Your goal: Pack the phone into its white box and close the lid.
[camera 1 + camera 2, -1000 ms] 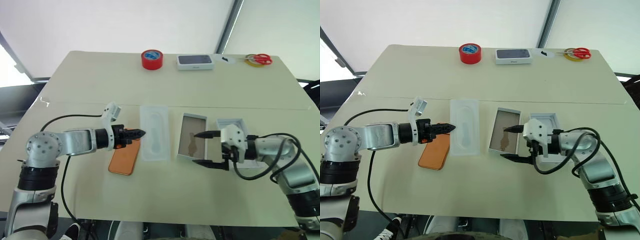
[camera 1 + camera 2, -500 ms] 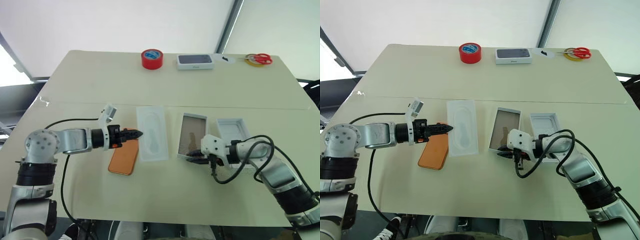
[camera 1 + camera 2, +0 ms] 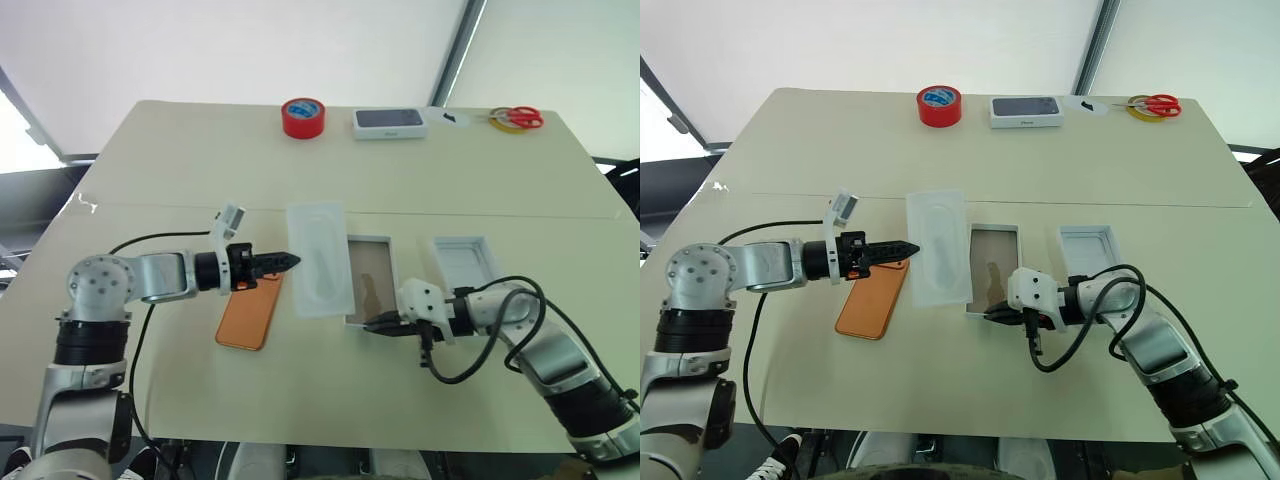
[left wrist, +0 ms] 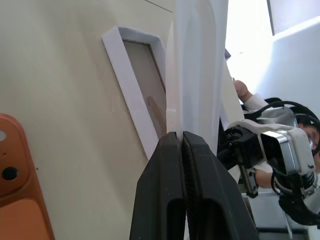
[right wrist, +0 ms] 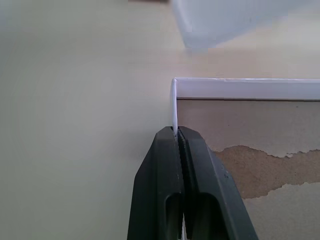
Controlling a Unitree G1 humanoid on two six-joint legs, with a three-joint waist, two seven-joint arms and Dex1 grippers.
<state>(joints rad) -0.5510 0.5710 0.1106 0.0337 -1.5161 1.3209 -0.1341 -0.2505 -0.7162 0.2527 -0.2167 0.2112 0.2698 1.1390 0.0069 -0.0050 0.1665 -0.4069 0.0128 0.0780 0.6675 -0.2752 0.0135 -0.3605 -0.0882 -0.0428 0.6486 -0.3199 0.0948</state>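
The orange phone lies flat on the table, camera end away from me. Above its far end my left gripper is shut on the left edge of a thin white tray with an oval recess. Seen edge-on in the left wrist view, the tray rises from the fingers. Right of it lies the white box, open side up with a torn brown inside. My right gripper is shut on the box's wall at its near left corner. The lid lies open side up further right.
At the table's far edge stand a red tape roll, a white box with a dark grey face and red-handled scissors. The tray's right edge reaches the box's left wall. My right arm's cable loops over the table beside the lid.
My right gripper went from wide open to shut on the box's corner, and the box slid left and straightened. The left gripper carried the tray to the right, up against the box.
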